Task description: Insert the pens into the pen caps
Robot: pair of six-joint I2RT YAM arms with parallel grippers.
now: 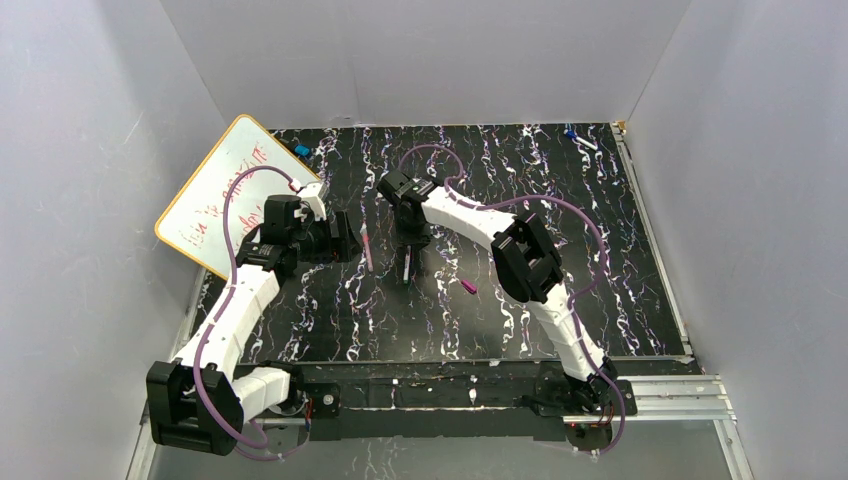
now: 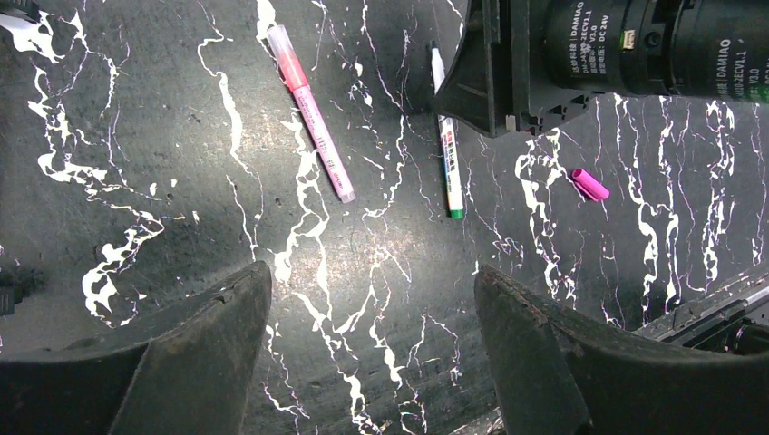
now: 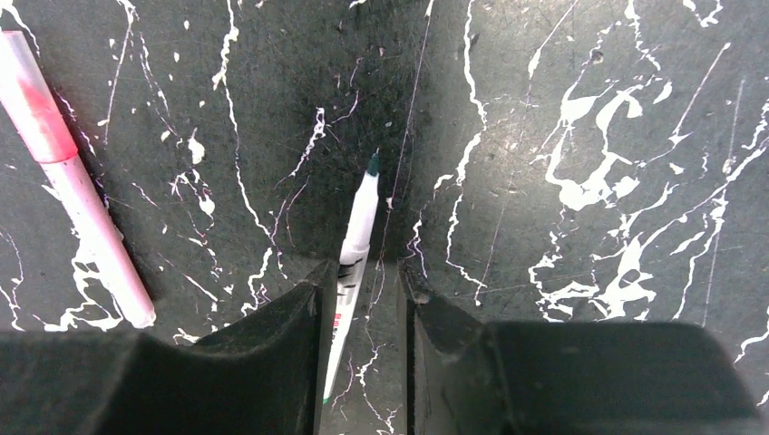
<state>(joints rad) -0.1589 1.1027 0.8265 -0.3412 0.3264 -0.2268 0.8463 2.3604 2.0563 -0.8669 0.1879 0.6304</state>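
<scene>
Where the right claw (image 3: 363, 276) stands narrow astride the white green-tipped pen (image 3: 360, 217), not yet pinching it, that pen lies flat on the black marbled surface (image 3: 562, 109). Pink pen (image 3: 82, 217): nearby, roughly parallel. Magenta cap (image 2: 589, 184): apart, loose. Left claw (image 2: 372, 272): wide, empty.

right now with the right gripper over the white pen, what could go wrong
1. The white pen lies skewed between the jaws of the right gripper, against one finger with a gap at the other; it may swivel or slip on closing.
2. The magenta cap lies loose beside the right arm and could get knocked away.
</scene>
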